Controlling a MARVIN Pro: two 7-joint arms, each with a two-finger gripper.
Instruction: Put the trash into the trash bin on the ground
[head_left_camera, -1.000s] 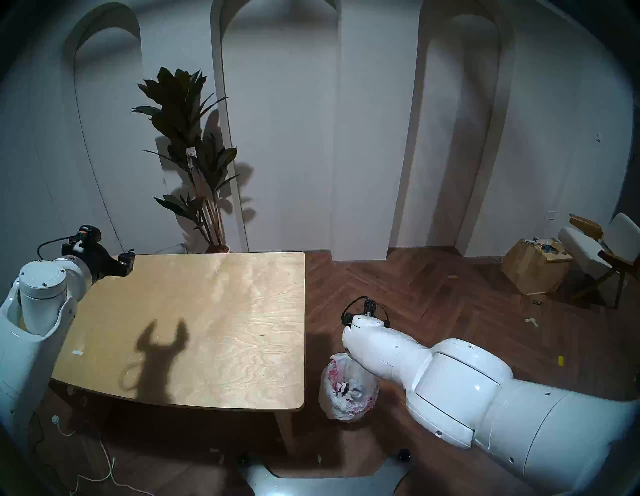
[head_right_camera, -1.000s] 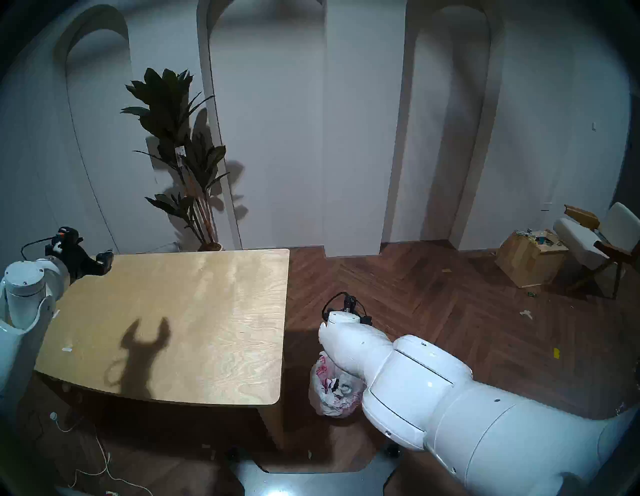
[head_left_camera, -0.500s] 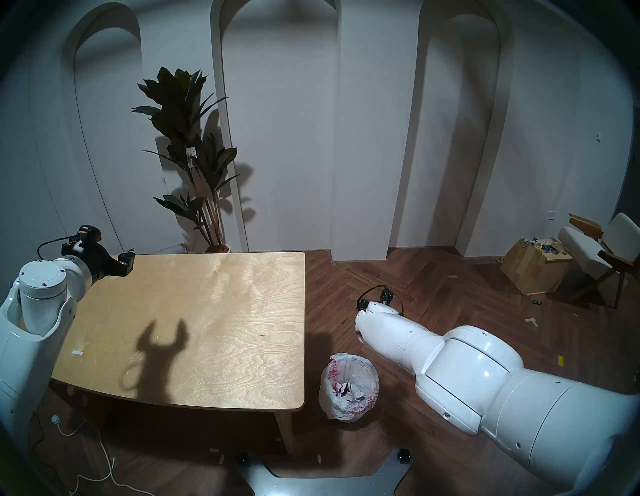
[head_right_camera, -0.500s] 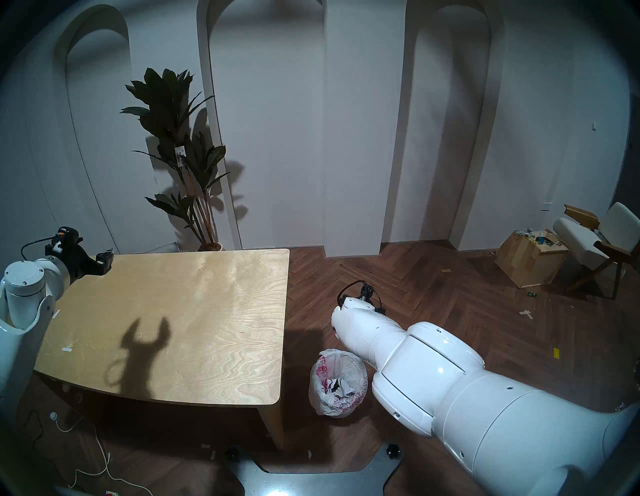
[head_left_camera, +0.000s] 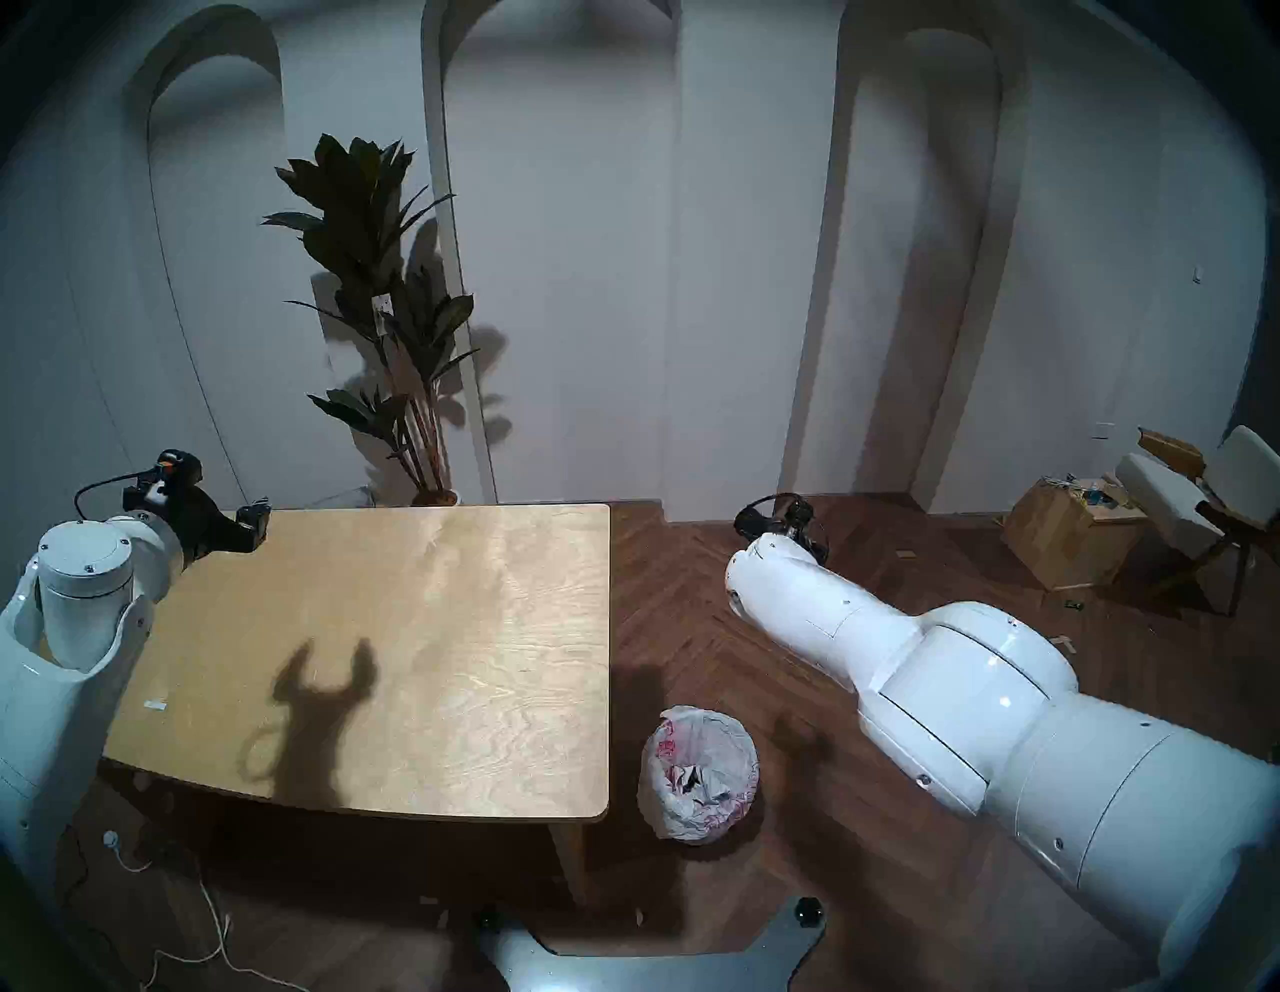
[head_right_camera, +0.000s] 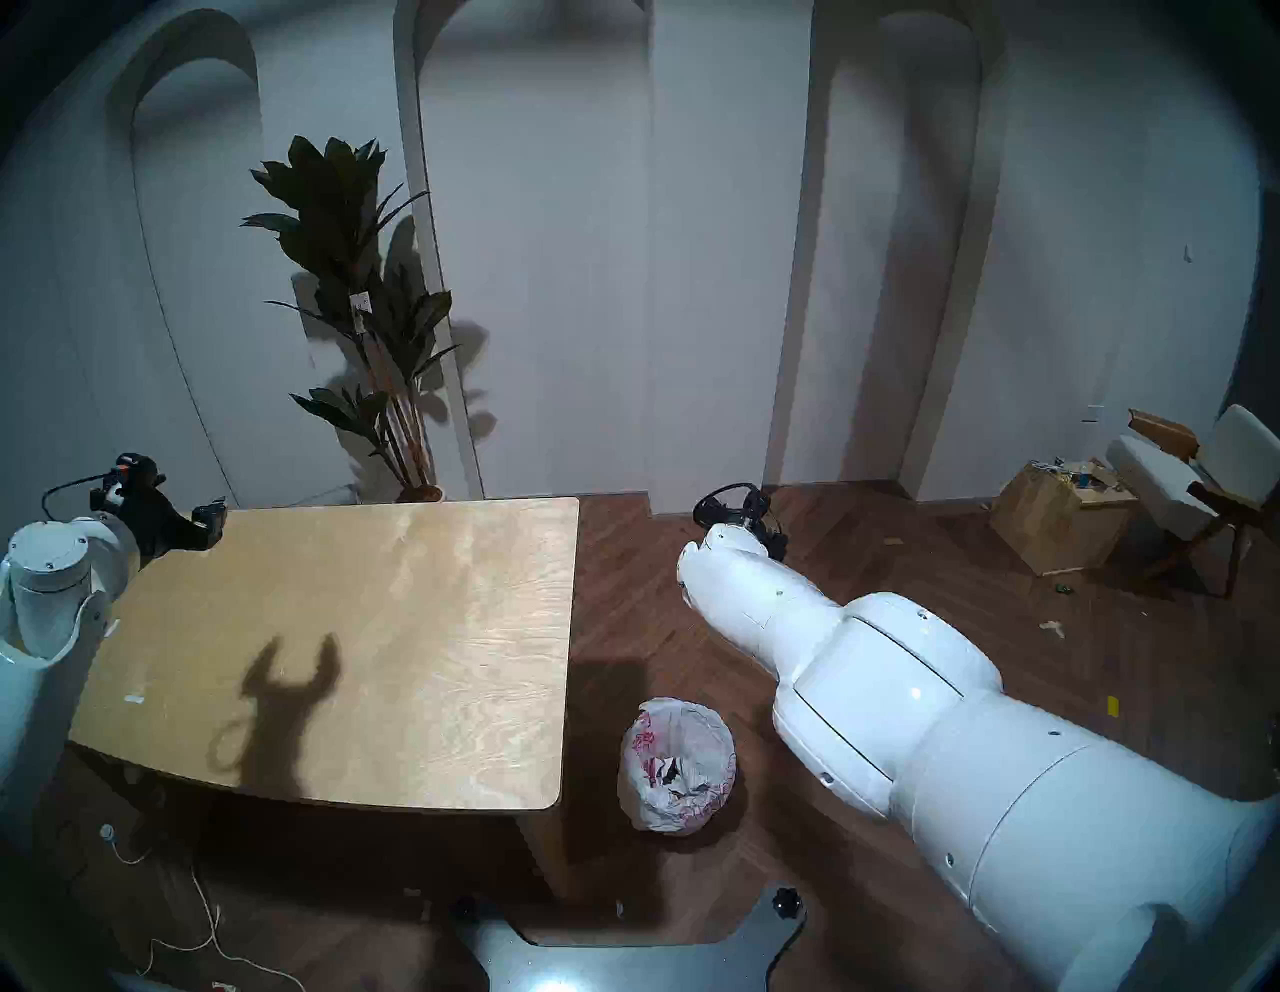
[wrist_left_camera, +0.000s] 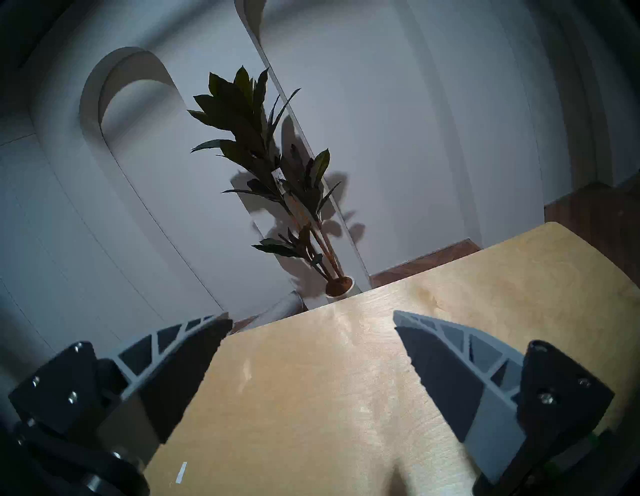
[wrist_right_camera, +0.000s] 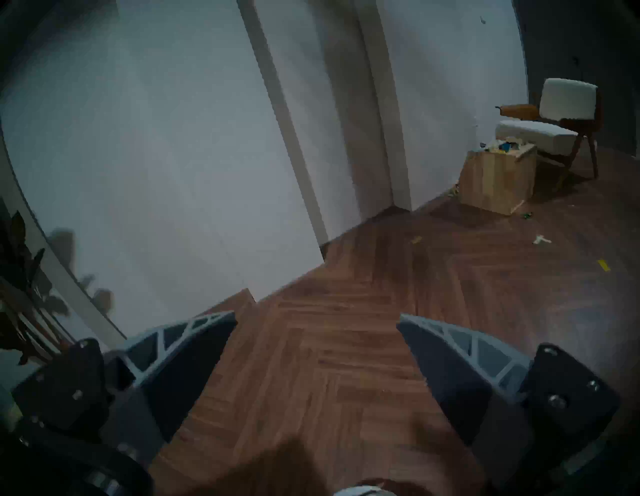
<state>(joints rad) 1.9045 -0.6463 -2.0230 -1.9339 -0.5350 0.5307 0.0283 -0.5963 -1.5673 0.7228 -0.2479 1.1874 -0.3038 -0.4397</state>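
While both grippers, left (wrist_left_camera: 311, 350) and right (wrist_right_camera: 317, 350), gape empty, the full bin (head_left_camera: 698, 769) at the table's (head_left_camera: 388, 623) 3 o'clock could spill if bumped.

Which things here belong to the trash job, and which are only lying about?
Job:
trash bin
crumpled trash inside it
left gripper, open
right gripper, open

Lying about:
tape strip on table
plant
wooden box
chair
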